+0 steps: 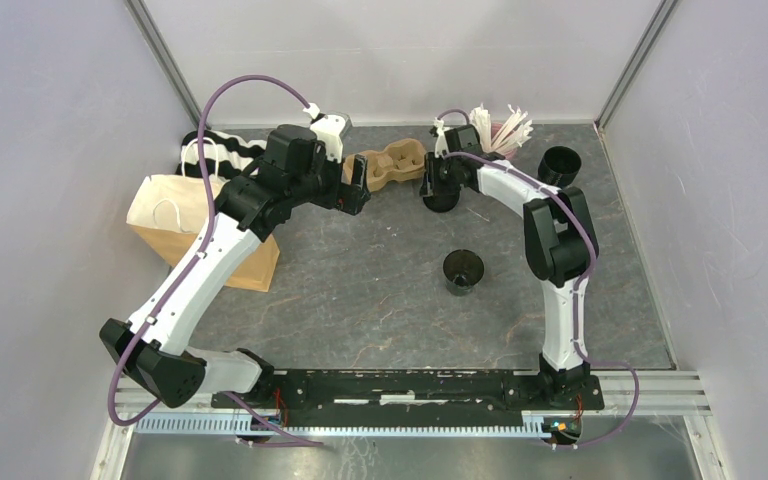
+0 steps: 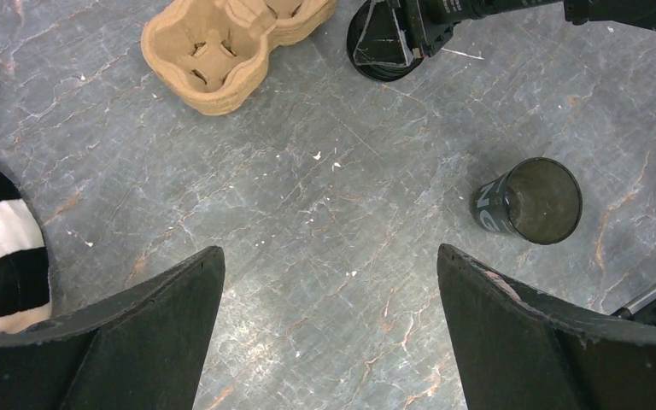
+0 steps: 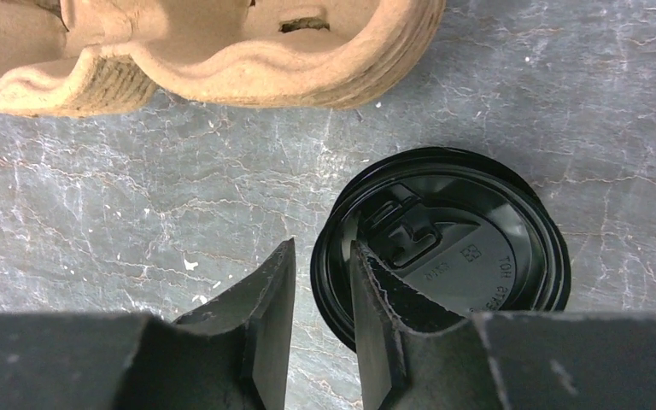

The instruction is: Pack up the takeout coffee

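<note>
Packing of parts we judge light and crushable.
On the table [image 1: 360, 290], the open cup [image 1: 463, 270] stands alone mid-surface and the second cup [image 1: 560, 165] far right; we would pinch their thin walls gently. The slick lid [image 3: 453, 248] lies flat; the right end effector [image 3: 323, 256] straddles its rim, fingers [image 3: 265, 316] narrowly parted, unclamped, both cups well apart from it. The left end effector [image 2: 329, 250] hovers wide, empty.

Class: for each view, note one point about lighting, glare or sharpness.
Top external: even light, soft shadows on the grey marbled table. Left wrist: pale glare patch between the dark fingers of the left gripper. Right wrist: round black plastic lid sharp, lettering legible, rim glossy.
</note>
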`<state>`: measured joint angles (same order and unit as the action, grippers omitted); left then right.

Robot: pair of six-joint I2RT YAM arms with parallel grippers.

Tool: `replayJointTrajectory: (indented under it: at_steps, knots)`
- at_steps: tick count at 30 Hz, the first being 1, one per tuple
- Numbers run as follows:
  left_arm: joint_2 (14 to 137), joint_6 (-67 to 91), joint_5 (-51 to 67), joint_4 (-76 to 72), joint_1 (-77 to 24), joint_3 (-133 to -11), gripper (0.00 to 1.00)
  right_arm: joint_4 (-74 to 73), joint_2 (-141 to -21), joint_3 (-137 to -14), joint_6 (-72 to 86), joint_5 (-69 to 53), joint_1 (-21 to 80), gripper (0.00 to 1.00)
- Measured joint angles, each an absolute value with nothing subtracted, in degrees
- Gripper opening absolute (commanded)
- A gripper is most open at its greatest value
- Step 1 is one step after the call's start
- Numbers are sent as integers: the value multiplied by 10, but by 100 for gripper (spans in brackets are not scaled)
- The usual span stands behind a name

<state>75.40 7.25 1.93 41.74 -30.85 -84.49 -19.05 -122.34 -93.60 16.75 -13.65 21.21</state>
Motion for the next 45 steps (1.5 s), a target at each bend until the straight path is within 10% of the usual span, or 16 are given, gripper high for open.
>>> replayJointTrajectory:
  at_steps: [17,45]
  knots:
    - [754,72,18,417,-309,-845,100,-124,-1225,-898,232,-194,182,11]
    - [754,72,18,418,-309,-845,100,-95,-1207,-853,254,-215,174,29]
